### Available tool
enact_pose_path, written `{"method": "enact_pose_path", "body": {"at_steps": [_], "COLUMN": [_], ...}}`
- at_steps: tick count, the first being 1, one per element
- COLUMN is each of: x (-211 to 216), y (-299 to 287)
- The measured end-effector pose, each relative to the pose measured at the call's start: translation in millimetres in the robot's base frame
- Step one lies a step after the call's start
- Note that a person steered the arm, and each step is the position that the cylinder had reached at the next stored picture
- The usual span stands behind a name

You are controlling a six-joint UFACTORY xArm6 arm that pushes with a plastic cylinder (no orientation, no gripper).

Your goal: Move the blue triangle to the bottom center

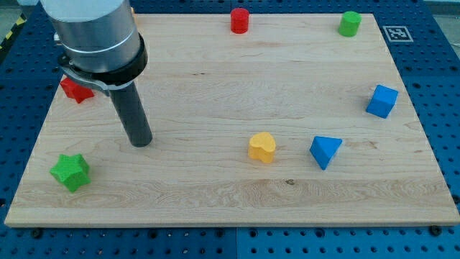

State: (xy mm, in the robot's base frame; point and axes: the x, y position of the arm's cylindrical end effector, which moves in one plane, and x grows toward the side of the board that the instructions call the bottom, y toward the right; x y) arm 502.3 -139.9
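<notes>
A: Quick pass. Where's the target?

B: Blue triangle [325,151] sits on the wooden worktop [215,86], right of centre, low in the view. Yellow heart-ish block [262,147] is near it on the view's left, not touching.

A: Tip?

B: My tip [141,142] is down on the worktop at the view's left, well apart from the triangle. Closest blocks are the green star [70,171] below-left and the red star [76,90] up-left, partly hidden behind the arm body.

A: Claw state?

B: No claw on this rig, just a straight rod, so nothing to open, close or hold. Claw not in view.

A: Others?

B: Blue cube [382,101] at the right edge, green cylinder [349,23] top right, red cylinder [239,20] top centre. All well apart from the target.

A: Progress?

B: Judging by layout, not started: triangle is right of the bottom centre.

A: Risks?

B: Main one imo: the straight path from tip to triangle runs through the yellow block, so it'd get shoved into the triangle. Also, pushing a triangle off its centre line likely spins it or lets it slip off the rod. And pushing too far toward the view's bottom edge could drop it off the worktop. Best to come in from its right/upper side.
</notes>
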Motion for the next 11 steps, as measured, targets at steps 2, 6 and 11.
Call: {"method": "enact_pose_path", "body": {"at_steps": [2,6,11], "x": [1.4,28.3,-8.5], "y": [3.5,10.5,8.7]}}
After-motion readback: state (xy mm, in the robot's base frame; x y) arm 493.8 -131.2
